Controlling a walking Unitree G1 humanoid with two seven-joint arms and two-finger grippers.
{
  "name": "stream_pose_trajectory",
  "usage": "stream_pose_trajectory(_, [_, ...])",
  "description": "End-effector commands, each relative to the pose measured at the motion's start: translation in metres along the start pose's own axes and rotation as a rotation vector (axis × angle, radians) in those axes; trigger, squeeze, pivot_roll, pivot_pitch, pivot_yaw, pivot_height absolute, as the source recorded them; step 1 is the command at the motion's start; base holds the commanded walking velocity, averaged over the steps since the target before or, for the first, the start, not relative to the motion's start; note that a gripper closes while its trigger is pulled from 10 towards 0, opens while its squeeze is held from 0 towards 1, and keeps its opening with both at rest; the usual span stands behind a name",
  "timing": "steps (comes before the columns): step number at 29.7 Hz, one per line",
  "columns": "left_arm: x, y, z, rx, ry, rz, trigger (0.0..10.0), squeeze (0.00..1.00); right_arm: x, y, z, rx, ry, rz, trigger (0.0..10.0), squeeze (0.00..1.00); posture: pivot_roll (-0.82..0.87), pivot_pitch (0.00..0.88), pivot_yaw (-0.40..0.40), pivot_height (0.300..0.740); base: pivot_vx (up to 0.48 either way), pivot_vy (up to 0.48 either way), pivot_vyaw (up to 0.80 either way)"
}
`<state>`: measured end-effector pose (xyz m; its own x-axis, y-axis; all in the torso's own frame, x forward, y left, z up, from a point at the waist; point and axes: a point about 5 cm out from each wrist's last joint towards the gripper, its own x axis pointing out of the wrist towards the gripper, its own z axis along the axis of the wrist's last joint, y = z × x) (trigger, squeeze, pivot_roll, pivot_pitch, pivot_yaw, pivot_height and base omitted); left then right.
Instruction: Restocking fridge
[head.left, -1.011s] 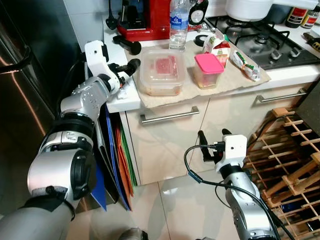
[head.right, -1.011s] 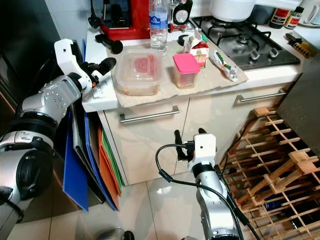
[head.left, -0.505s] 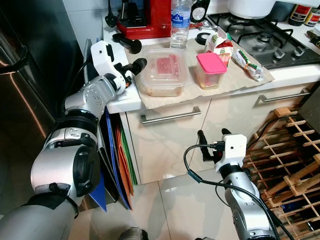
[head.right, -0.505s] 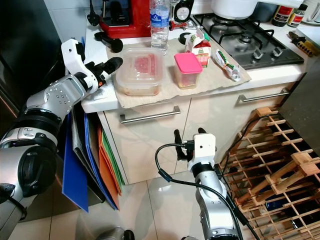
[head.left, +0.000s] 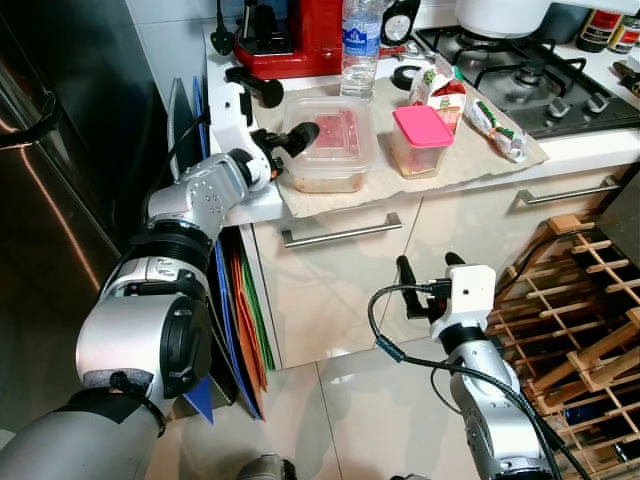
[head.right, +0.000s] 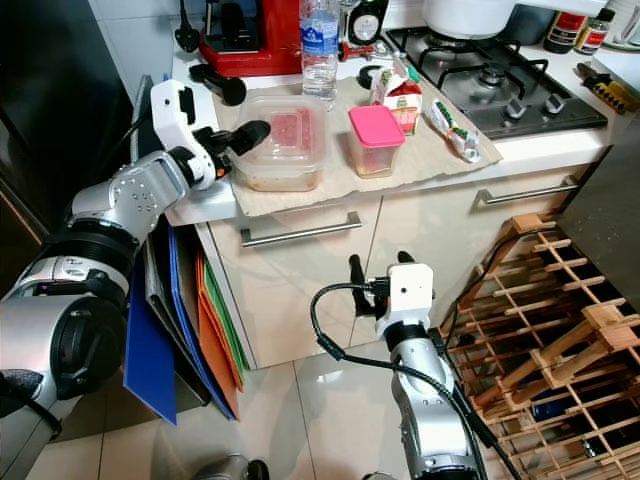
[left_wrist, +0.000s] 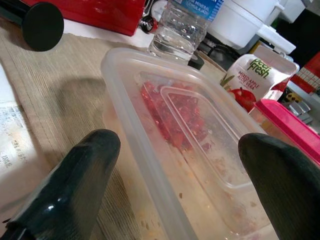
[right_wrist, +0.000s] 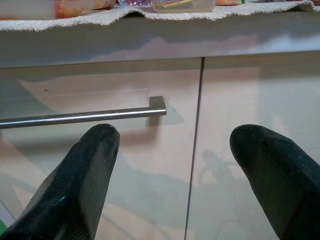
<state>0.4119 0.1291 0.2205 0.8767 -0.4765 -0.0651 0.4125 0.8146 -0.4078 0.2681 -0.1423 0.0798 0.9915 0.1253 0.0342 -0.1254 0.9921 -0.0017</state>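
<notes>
Starting nearest you, at the lower middle of the left eye view, your right hand (head.left: 432, 272) hangs low in front of the cabinet drawers, its two black fingers spread apart with nothing between them; its wrist view looks at a drawer handle (right_wrist: 82, 117), so it seems parked out of the way. Up and to the left, your left hand (head.left: 290, 145) is stretched over the counter (head.left: 245, 205) edge, fingers apart, straddling the near corner of the clear lidded container (head.left: 327, 142) with red food inside. The left wrist view shows one finger on either side of that corner and not yet closed on it, which reads as lining up for a pinch. The container sits on a woven mat (head.left: 470, 155) in the upper middle, just beside a pink-lidded tub (head.left: 418, 138), with a juice carton (head.left: 438, 92) and water bottle (head.left: 358, 45) behind. The dark fridge (head.left: 50, 180) fills the far left.

Compared with a second ago, your left hand has advanced from beside the container to reach its corner; your right hand has stayed put.
</notes>
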Motion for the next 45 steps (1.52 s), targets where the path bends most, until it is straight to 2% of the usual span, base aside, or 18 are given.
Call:
stream_pose_trajectory(1, [0.000,-0.001,0.003,0.042,-0.002,-0.005,10.0,1.00,0.002,0.000,0.001,-0.005,0.007,0.001,10.0,0.00,0.07,0.056,0.047,0.740,0.000,0.000,0.00])
stream_pose_trajectory(3, [0.000,0.001,-0.003,0.095,0.044,0.021,10.0,1.00,0.003,0.000,0.000,-0.007,0.010,0.004,10.0,0.00,0.07,0.050,0.044,0.740,0.000,0.000,0.00])
stream_pose_trajectory(6, [0.000,0.001,-0.007,0.098,0.068,0.026,10.0,1.00,0.003,0.000,0.000,-0.008,0.012,0.006,10.0,0.00,0.07,0.044,0.044,0.740,0.000,0.000,0.00])
stream_pose_trajectory(11, [0.001,-0.002,-0.010,0.054,0.084,0.009,10.0,1.00,0.005,0.000,0.000,-0.008,0.013,0.008,10.0,0.00,0.07,0.038,0.044,0.740,0.000,0.000,0.00])
stream_pose_trajectory(16, [0.002,-0.003,-0.004,0.029,0.051,0.001,10.0,1.00,0.005,0.000,-0.001,-0.008,0.017,0.009,10.0,0.00,0.07,0.032,0.045,0.740,0.000,0.000,0.00])
stream_pose_trajectory(17, [0.002,-0.003,-0.003,0.029,0.048,0.005,5.8,0.00,0.005,0.000,-0.001,-0.008,0.017,0.010,10.0,0.00,0.07,0.032,0.045,0.740,0.000,0.000,0.00])
stream_pose_trajectory(18, [0.002,-0.003,-0.003,0.029,0.048,0.005,5.8,0.00,0.005,0.000,-0.001,-0.008,0.017,0.010,10.0,0.00,0.07,0.032,0.045,0.740,0.000,0.000,0.00])
stream_pose_trajectory(19, [0.002,-0.002,-0.002,0.020,0.031,0.007,0.0,0.00,0.006,0.000,-0.002,-0.008,0.018,0.011,10.0,0.00,0.07,0.025,0.043,0.740,0.000,0.000,0.00])
stream_pose_trajectory(24, [0.001,-0.003,-0.001,0.002,-0.001,-0.018,0.0,0.00,0.006,0.000,-0.002,-0.011,0.020,0.013,10.0,0.00,0.07,0.024,0.041,0.740,0.000,0.000,0.00])
stream_pose_trajectory(27, [0.001,-0.004,-0.001,0.034,-0.004,-0.033,0.0,0.00,0.006,0.000,-0.002,-0.012,0.021,0.015,10.0,0.00,0.07,0.028,0.038,0.740,0.000,0.000,0.00])
stream_pose_trajectory(28, [0.001,-0.007,-0.006,0.109,0.032,-0.054,0.0,0.00,0.006,0.000,-0.002,-0.012,0.022,0.016,10.0,0.00,0.07,0.028,0.038,0.740,0.000,0.000,0.00])
stream_pose_trajectory(30, [0.002,-0.010,-0.009,0.161,0.044,-0.076,0.0,0.00,0.007,0.000,-0.002,-0.011,0.024,0.017,10.0,0.00,0.07,0.035,0.041,0.740,0.000,0.000,0.00])
stream_pose_trajectory(37, [0.002,-0.012,-0.012,0.169,0.063,-0.120,0.0,0.00,0.006,0.001,-0.003,-0.008,0.028,0.015,10.0,0.00,0.07,0.038,0.041,0.740,0.000,0.000,0.00])
stream_pose_trajectory(41, [0.001,-0.012,-0.014,0.201,0.077,-0.125,0.0,0.00,0.005,0.002,-0.005,-0.005,0.034,0.015,10.0,0.00,0.07,0.044,0.046,0.740,0.000,0.000,0.00])
stream_pose_trajectory(44, [0.001,-0.012,-0.014,0.182,0.067,-0.126,0.0,0.00,0.005,0.002,-0.006,-0.002,0.037,0.015,10.0,0.00,0.07,0.046,0.047,0.740,0.000,0.000,0.00])
stream_pose_trajectory(45, [0.001,-0.012,-0.013,0.150,0.059,-0.123,0.0,0.00,0.005,0.003,-0.006,-0.001,0.038,0.015,10.0,0.00,0.07,0.046,0.047,0.740,0.000,0.000,0.00])
